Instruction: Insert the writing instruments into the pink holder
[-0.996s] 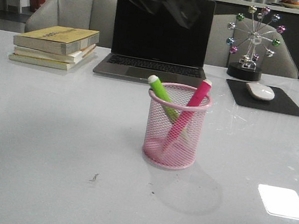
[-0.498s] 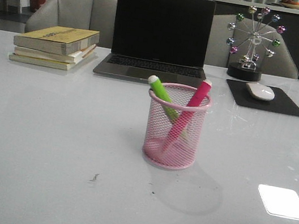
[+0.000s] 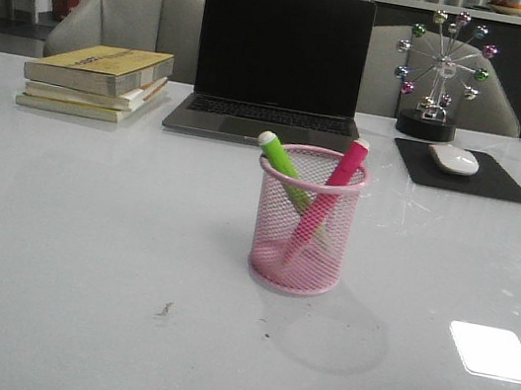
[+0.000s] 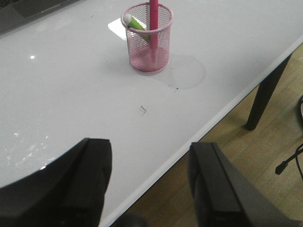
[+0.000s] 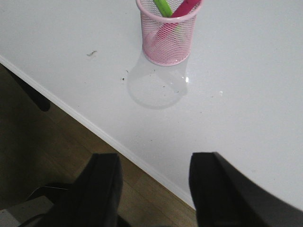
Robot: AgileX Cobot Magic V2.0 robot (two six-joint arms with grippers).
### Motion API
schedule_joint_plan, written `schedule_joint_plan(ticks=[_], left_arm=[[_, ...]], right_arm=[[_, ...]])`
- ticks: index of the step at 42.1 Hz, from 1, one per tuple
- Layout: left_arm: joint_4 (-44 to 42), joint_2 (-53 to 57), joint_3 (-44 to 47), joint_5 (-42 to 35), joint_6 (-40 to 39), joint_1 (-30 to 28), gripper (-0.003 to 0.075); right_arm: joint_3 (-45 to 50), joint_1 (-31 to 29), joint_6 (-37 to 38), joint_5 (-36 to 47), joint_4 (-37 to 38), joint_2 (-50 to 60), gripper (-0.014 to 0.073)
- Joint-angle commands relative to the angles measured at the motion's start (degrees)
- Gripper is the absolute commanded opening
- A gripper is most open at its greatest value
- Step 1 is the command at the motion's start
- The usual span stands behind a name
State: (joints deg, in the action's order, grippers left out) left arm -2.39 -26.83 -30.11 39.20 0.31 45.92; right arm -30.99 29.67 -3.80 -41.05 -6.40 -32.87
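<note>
Both markers already stand in the cup; both arms hang back at the near table edge.

The table (image 3: pixel 77 274) bears the pink cup (image 3: pixel 299 252) mid-surface, ahead of both grippers. The left gripper (image 4: pixel 149 182) and right gripper (image 5: pixel 154 187) are partly open and empty, neither clearly nearer. The pink marker (image 3: pixel 331 192) and green marker (image 3: pixel 281 161) lean crossed inside, tips above the rim.

White glossy table (image 3: pixel 80 255) fills the lower 2 thirds of the front view. At frame centre stands the pink holder (image 3: pixel 299 252), upright. Along the far edge, upper frame: a stack of books (image 3: pixel 97 80) at left, an open laptop (image 3: pixel 278 63) at centre, a black mouse pad (image 3: pixel 483 182) carrying a white mouse (image 3: pixel 454 158) at right, and a ferris-wheel ornament (image 3: pixel 439 75) behind it.
</note>
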Motion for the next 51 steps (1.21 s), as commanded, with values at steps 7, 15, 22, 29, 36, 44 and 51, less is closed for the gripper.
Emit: schedule_joint_plan(ticks=[7, 15, 22, 29, 36, 44, 51], left_arm=[[-2.54, -0.04, -1.48, -3.61, -0.31, 0.00, 0.0200], [-2.54, -0.04, -1.48, -3.61, -0.31, 0.00, 0.0091], [-2.35, -0.04, -1.48, -3.61, -0.31, 0.00, 0.0091], [-2.35, -0.04, -1.48, -3.61, -0.31, 0.00, 0.0091], [-2.35, -0.04, -1.48, -3.61, -0.31, 0.00, 0.0091], [-1.60, 2.71, -1.37, -4.03, -0.31, -5.99, 0.0091], [-0.75, 8.98, 3.23, -15.43, -0.31, -22.39, 0.0091]], right_arm=[[-1.31, -0.28, -0.31, 3.61, 0.09, 0.00, 0.0181], [-1.31, -0.28, -0.31, 3.67, 0.09, 0.00, 0.0070], [-1.31, -0.28, -0.31, 3.67, 0.09, 0.00, 0.0070], [-1.31, -0.28, -0.31, 3.67, 0.09, 0.00, 0.0070], [-1.31, -0.28, -0.31, 3.67, 0.09, 0.00, 0.0070], [-1.31, -0.28, -0.31, 3.61, 0.09, 0.00, 0.0069], [-1.31, -0.28, -0.31, 3.61, 0.03, 0.00, 0.0069]])
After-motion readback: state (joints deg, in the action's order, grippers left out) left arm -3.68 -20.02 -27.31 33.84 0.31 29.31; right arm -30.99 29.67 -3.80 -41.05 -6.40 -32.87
